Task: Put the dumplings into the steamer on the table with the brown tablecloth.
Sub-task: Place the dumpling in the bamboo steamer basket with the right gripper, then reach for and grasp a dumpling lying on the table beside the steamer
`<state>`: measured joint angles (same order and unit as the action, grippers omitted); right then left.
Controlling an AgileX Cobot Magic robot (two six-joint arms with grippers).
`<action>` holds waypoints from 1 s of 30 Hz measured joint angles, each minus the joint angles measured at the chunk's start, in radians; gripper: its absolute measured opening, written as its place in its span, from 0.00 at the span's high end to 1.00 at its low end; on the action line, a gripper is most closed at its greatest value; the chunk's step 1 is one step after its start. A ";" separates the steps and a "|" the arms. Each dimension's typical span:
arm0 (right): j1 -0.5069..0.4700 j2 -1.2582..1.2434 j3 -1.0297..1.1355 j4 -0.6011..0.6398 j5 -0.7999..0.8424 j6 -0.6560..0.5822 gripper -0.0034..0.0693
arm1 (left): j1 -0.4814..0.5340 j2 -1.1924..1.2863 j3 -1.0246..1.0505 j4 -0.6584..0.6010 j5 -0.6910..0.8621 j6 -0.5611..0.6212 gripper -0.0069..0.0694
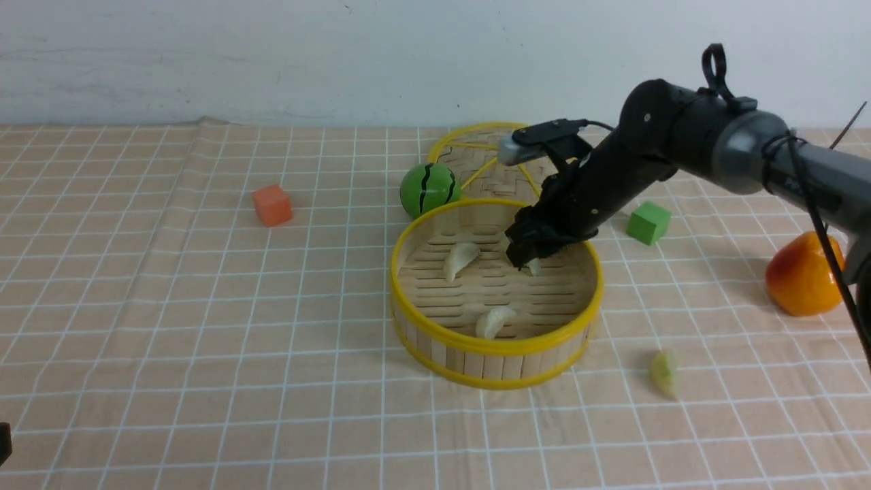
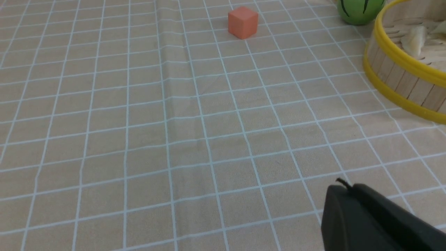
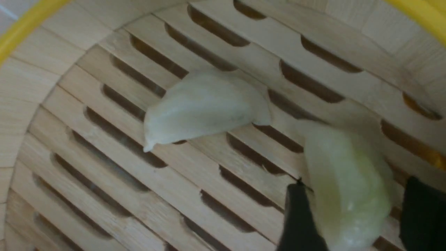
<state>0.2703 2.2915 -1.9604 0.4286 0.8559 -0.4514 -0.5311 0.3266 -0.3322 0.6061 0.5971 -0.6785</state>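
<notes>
Right gripper (image 1: 527,257) is hanging inside the steamer (image 1: 393,275), fingers (image 3: 299,223) standing apart around a yellow-green dumpling (image 3: 348,184) on the slats (image 3: 195,167), seemingly not pinching it. A stray dumpling (image 1: 664,373) is lying outside on the tablecloth (image 1: 204,306): light, probably slippery, so pinching its plump middle looks safest.

Yellow-rimmed steamer (image 1: 495,381), tan white-gridded tablecloth (image 1: 204,327), orange cube (image 1: 273,205), green black-striped ball (image 1: 429,190)
</notes>
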 joint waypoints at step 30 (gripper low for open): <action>-0.068 -0.254 0.540 -0.347 0.157 0.522 0.23 | 0.000 0.000 0.000 -0.022 0.000 0.000 0.92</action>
<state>0.2020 2.0374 -1.4204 0.0819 1.0128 0.0707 -0.5311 0.3266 -0.3322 0.5840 0.5971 -0.6785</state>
